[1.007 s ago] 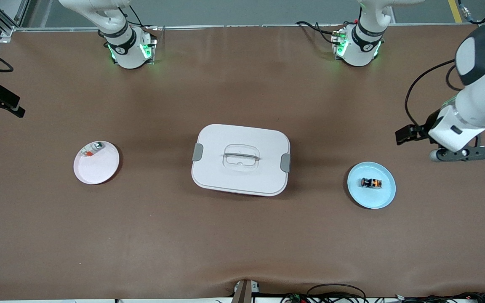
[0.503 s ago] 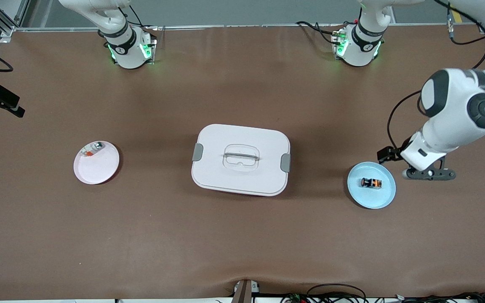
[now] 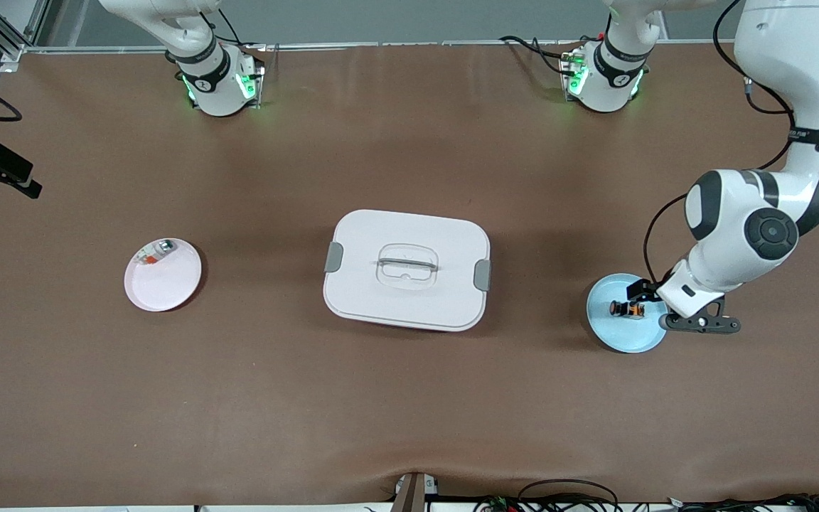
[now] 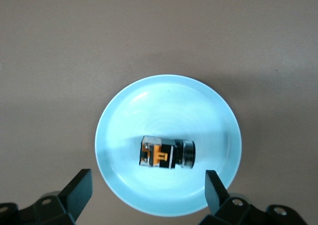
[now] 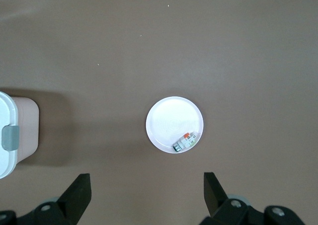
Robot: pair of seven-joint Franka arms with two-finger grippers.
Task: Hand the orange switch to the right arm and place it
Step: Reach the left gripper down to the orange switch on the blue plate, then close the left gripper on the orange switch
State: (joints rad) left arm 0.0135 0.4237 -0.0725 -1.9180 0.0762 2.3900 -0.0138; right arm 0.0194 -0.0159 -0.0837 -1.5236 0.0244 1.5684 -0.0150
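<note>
The orange switch (image 3: pixel 627 309), a tiny black block with orange parts, lies on its side in the middle of a light blue plate (image 3: pixel 630 336) toward the left arm's end of the table. My left gripper (image 3: pixel 655 300) hangs low over that plate's edge. In the left wrist view the gripper (image 4: pixel 146 185) is open and empty, its fingers (image 4: pixel 79 187) apart over the rim of the plate (image 4: pixel 164 103), with the switch (image 4: pixel 166 153) just off the line between them. My right gripper (image 5: pixel 146 185) is open and empty, high over the table.
A large white lidded box (image 3: pixel 407 269) sits mid-table. A pale pink plate (image 3: pixel 166 284) holding a small clear-and-white part (image 3: pixel 156 252) lies toward the right arm's end; the right wrist view shows this plate (image 5: pixel 169 120) and part (image 5: pixel 183 143).
My left arm has swung in from the table's end and come down over the blue plate. The switch and both plates have not moved. The right arm has not moved.
</note>
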